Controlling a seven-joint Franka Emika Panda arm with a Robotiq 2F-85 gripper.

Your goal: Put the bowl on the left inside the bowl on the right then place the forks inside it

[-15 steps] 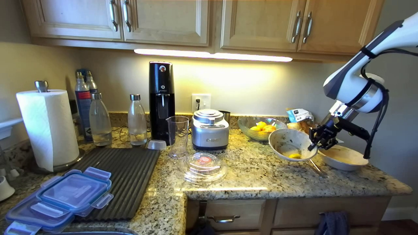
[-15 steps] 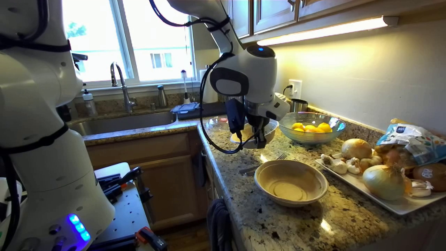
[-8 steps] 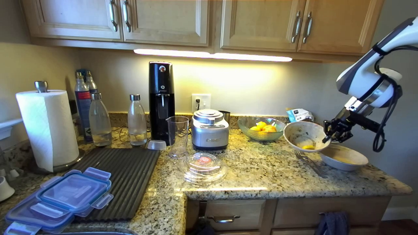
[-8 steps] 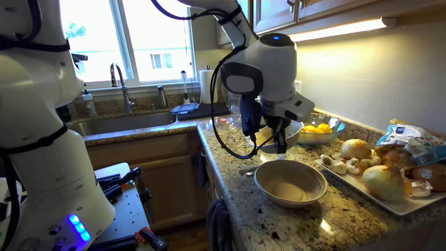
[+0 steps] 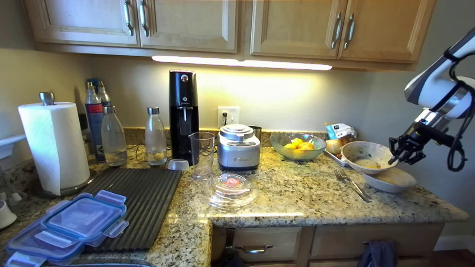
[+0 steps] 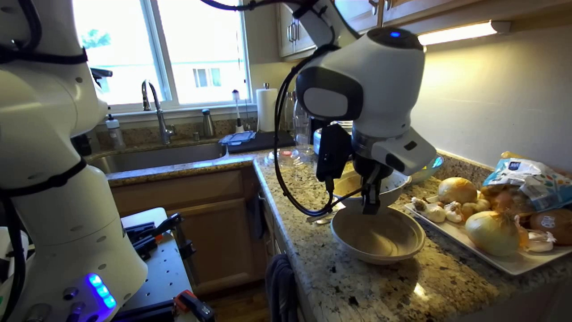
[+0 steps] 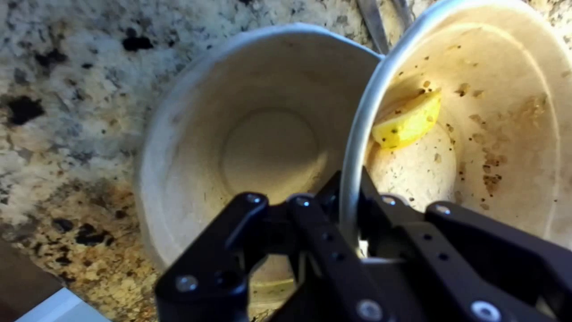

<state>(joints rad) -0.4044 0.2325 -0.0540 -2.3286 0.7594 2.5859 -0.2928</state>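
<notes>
Partly over the resting bowl [image 5: 392,184], we see the fingers [image 7: 380,219] gripping the tilted, stained bowl [image 5: 360,155] by its rim, nearer than a second ago, while the forks [image 5: 357,189] now lie uncovered on the bench [image 5: 289,196].

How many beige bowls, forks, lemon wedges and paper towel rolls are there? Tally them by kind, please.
Round beige bowls: 2
Slim silver metal forks: 2
Yellow crescent-shaped lemon wedge: 1
White cylindrical paper towel roll: 1
Total in view: 6
</notes>
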